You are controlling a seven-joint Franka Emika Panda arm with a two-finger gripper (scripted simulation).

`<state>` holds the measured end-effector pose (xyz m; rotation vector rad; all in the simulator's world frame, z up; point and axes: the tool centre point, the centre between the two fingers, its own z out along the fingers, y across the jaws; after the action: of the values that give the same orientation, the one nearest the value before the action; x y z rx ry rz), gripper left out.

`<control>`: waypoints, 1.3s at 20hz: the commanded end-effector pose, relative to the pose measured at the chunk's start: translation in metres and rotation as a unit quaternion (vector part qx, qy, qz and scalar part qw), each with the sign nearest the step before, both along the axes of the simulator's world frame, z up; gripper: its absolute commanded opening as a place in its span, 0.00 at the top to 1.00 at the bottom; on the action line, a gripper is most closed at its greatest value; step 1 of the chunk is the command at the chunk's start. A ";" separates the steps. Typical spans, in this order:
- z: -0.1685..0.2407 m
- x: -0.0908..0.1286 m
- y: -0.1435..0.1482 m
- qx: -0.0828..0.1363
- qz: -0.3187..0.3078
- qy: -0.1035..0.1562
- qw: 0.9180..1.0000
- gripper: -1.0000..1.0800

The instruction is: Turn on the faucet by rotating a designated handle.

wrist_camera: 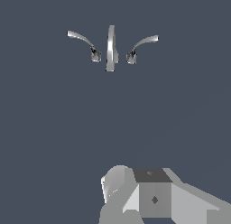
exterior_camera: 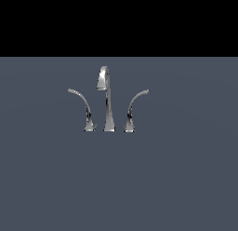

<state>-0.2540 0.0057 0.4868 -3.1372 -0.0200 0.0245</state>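
- Handle (exterior_camera: pixel 134 106): thin chrome lever, rises from small flared base at exterior view's right of set, arches up, tip sweeps toward exterior view's right. Untouched; nothing on or near it. Also seen in wrist view (wrist_camera: pixel 140 46), far from cam.
- Faucet (exterior_camera: pixel 108 99): three-piece chrome set, stands upright on grey floor (exterior_camera: pixel 186 179), approx. mid-scene in exterior view, just below dark backdrop (exterior_camera: pixel 119 20).
- Spout (exterior_camera: pixel 106 97): tallest piece, tapered, hooked top, centre of set, between the two levers; bases close together, not touching.
- Mirror lever (exterior_camera: pixel 83 106): at exterior view's left of spout, same form, tip sweeps toward exterior view's left.
- Gripper (wrist_camera: pixel 135 196): not in exterior view. Wrist view shows only part of grey blocky body at frame edge; fingertips not seen. Open or closed: cannot tell. Holds nothing visible.
- Gripper well apart from faucet; bare floor between the two.
- Surroundings: flat, uniform slate-grey surface all round set; black band above in exterior view.
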 end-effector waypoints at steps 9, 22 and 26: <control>-0.008 0.008 0.005 0.000 -0.020 0.000 1.000 1.00; -0.056 0.056 0.025 0.000 -0.140 0.000 0.990 1.00; -0.077 0.079 0.031 0.000 -0.190 -0.001 0.982 1.00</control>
<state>-0.1836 0.0345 0.4179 -3.0928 0.5158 0.0219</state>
